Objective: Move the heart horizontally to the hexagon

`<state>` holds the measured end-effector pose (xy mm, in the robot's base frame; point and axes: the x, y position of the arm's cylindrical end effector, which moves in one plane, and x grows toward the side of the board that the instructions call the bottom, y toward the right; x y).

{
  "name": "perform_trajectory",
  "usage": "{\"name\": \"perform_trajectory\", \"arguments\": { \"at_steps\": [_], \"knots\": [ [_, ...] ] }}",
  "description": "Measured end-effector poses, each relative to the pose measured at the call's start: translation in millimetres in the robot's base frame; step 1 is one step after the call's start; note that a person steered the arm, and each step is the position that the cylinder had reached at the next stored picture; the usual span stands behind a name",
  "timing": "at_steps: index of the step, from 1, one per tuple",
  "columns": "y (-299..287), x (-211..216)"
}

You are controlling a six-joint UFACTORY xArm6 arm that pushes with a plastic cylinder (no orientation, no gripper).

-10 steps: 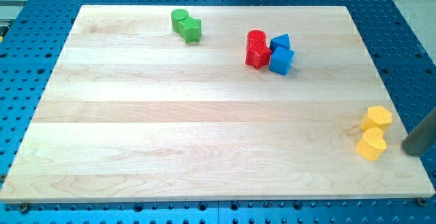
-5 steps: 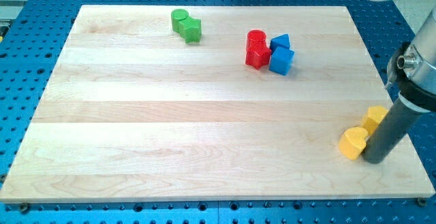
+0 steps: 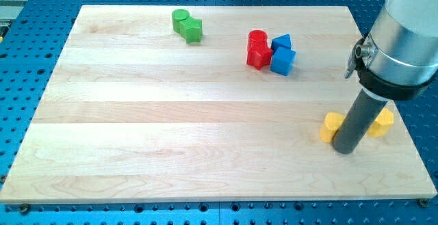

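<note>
The yellow heart (image 3: pixel 332 126) lies at the board's lower right, partly hidden behind my rod. My tip (image 3: pixel 345 150) rests on the board touching the heart's right side. The yellow hexagon (image 3: pixel 382 122) lies just right of the rod, partly hidden by it. The rod stands between the two yellow blocks.
A red cylinder (image 3: pixel 257 39) and a red star (image 3: pixel 259 56) sit beside a blue triangle (image 3: pixel 281 42) and a blue cube (image 3: pixel 282 60) at upper middle right. A green cylinder (image 3: pixel 181 19) and a green star (image 3: pixel 194 30) sit at the upper left. The wooden board (image 3: pixel 171 115) has an edge near the hexagon.
My tip has slid left from the board's right edge, pushing the yellow heart left, away from the hexagon. The arm's body has come into view at the upper right.
</note>
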<state>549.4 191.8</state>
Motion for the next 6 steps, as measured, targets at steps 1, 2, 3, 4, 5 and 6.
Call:
{"name": "perform_trajectory", "arguments": {
  "at_steps": [1, 2, 3, 4, 5, 6],
  "knots": [
    [-20, 1],
    [-54, 0],
    [-67, 0],
    [-59, -3],
    [-34, -20],
    [-34, -12]
  ]
}}
